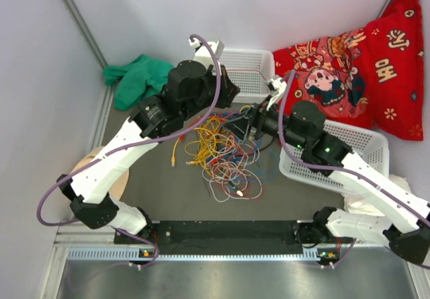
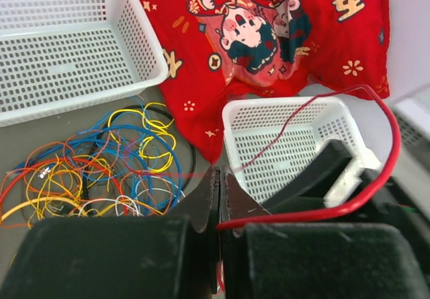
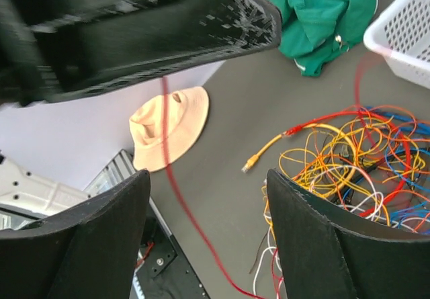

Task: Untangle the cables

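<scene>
Top external view: tangle of thin yellow, red, orange, blue and white cables (image 1: 218, 154) lies mid-frame on the dark table (image 1: 154, 198). Left arm arches above it, left gripper (image 2: 220, 178) pinched tight on a red cable (image 2: 393, 144). Right arm reaches leftward, right gripper (image 3: 205, 185) gaping, gripping nothing

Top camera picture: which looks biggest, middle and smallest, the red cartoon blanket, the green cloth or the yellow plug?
1. Red cartoon-print fabric blanket
2. Crumpled green cloth
3. Small yellow cable plug
</scene>
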Robot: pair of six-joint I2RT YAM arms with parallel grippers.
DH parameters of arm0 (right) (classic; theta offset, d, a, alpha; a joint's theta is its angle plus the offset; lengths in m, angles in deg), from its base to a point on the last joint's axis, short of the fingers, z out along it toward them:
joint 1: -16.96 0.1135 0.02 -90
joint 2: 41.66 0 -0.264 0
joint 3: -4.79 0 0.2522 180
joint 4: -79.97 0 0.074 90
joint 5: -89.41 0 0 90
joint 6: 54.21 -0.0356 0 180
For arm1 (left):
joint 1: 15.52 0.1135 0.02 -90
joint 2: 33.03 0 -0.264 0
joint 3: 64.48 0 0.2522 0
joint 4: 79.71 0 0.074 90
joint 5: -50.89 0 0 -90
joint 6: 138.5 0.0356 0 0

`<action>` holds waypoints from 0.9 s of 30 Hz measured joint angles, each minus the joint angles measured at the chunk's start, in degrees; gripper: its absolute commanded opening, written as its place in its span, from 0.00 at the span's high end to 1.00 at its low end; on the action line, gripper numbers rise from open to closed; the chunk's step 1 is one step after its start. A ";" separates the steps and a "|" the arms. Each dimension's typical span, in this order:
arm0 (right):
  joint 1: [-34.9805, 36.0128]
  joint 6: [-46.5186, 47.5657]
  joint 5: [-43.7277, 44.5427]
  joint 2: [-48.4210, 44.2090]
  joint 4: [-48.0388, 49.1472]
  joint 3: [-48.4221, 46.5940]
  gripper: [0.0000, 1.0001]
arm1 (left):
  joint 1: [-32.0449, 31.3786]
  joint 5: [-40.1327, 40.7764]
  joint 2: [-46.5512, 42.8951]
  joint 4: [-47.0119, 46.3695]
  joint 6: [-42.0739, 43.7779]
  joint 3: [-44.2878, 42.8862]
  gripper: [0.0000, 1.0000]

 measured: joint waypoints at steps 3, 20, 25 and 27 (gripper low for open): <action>0.17 -0.48 -0.28 2.36 2.05 0.72 0.45 | 0.00 -0.79 0.00 0.00 -0.55 0.02 1.00; 1.29 -0.50 2.54 -0.79 2.84 0.68 1.00 | 0.20 -0.87 -1.84 -1.70 -1.29 10.58 0.83; 1.27 0.79 6.12 -1.53 -2.97 -1.22 1.00 | 0.17 -0.85 -3.52 -1.70 -1.77 13.51 1.00; 1.27 1.60 6.67 -1.97 -4.98 -2.78 0.79 | 0.15 -0.85 -4.74 -1.88 -1.81 14.93 1.00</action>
